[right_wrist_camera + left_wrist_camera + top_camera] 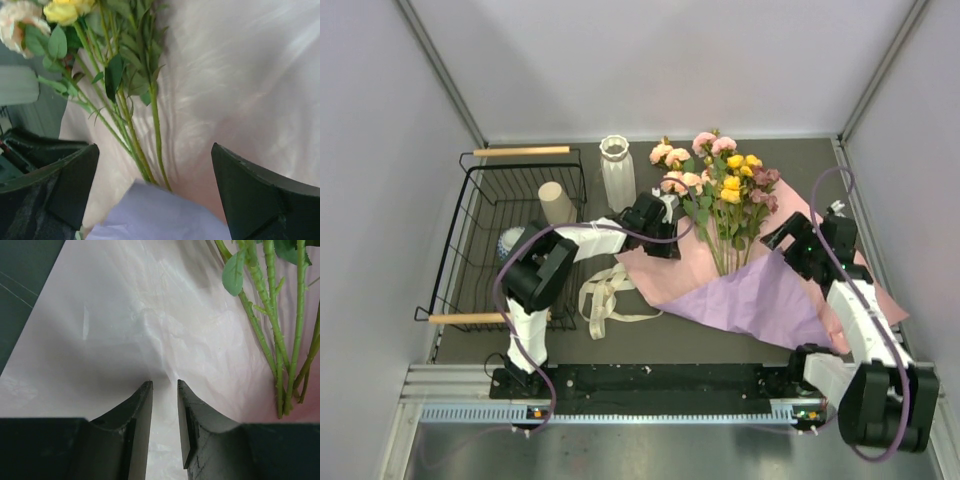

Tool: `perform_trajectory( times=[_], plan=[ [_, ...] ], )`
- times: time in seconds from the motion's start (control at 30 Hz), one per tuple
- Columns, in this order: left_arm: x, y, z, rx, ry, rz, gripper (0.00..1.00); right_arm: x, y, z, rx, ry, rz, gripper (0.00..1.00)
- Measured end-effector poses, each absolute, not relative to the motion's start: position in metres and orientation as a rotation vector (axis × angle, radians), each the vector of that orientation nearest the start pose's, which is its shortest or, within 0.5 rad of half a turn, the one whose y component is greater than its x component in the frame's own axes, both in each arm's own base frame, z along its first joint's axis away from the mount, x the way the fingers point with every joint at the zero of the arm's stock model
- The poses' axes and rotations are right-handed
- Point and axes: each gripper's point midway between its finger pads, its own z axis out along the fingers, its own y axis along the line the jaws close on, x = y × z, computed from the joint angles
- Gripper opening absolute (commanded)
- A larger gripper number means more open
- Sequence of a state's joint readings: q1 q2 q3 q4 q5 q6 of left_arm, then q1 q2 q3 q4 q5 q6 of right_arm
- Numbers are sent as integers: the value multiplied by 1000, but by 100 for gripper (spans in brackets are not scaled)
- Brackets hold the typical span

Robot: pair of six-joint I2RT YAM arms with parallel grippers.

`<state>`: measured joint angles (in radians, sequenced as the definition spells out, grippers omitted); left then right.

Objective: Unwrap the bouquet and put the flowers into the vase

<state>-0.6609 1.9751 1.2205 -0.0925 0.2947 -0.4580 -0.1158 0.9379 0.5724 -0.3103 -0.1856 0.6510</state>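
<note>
1. Pink-lined paper wrap (650,270) of the bouquet (740,250), loosened and spread on the dark table (720,340), right of centre; lilac outer side folded up over the lower stems.
2. Cream ribbon (605,295) off the bundle, in loose loops on the table just left of the wrap.
3. Flowers (720,175) lying on the paper, none lifted out; heads toward the far wall, near the vase.
4. Judged progress: untying done, wrap mostly opened; every rose yet to go into the vase.
5. Left gripper (658,228) at the left edge of the pink paper; fingers (142,410) drawn close with a narrow gap, creased paper right at the tips. Cannot tell whether any paper is pinched.
6. Right gripper (155,150) spread wide above the green stems and the lilac fold, holding nothing.
7. Vase (617,172): tall, white, ribbed, upright at the back of the table, left of the flower heads; no stems in it.
8. Wire basket (520,152) at far left, holding an upright beige cup (557,203) and a blue-patterned bowl (510,240), the bowl partly hidden by the left arm.
</note>
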Motion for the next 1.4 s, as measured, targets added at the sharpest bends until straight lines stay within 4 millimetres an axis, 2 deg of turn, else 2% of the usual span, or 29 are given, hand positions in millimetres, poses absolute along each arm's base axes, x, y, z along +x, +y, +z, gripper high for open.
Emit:
perform_trajectory(
  times=[0.1, 0.17, 0.27, 0.4, 0.5, 0.6, 0.73, 0.9, 1.0, 1.17, 1.3, 1.4],
  plan=[
    [334, -344, 30, 412, 2522, -822, 33, 292, 48, 104, 713, 2257, 651, 88],
    [335, -344, 30, 418, 2522, -817, 33, 285, 64, 99, 683, 2308, 764, 88],
    [337, -344, 30, 426, 2521, -814, 33, 274, 83, 107, 619, 2313, 916, 88],
    [340, -344, 30, 439, 2519, -807, 34, 246, 111, 120, 519, 2307, 1106, 88],
    [342, -344, 31, 443, 2516, -803, 35, 217, 135, 129, 418, 2341, 1216, 88],
    [346, -342, 32, 451, 2513, -780, 38, 185, 149, 135, 349, 2375, 1277, 88],
    [347, -340, 33, 455, 2511, -776, 44, 153, 150, 135, 346, 2415, 1280, 89],
    [340, -339, 41, 488, 2498, -807, 47, 128, 145, 133, 349, 2474, 1238, 89],
    [329, -338, 57, 517, 2472, -855, 46, 121, 142, 128, 346, 2511, 1206, 85],
    [307, -341, 102, 577, 2362, -986, 46, 114, 138, 118, 378, 2568, 1158, 70],
    [286, -351, 133, 646, 2273, -1080, 46, 100, 137, 94, 397, 2701, 1091, 68],
    [268, -362, 139, 700, 2247, -1127, 46, 73, 137, 66, 348, 2897, 961, 69]
  ],
)
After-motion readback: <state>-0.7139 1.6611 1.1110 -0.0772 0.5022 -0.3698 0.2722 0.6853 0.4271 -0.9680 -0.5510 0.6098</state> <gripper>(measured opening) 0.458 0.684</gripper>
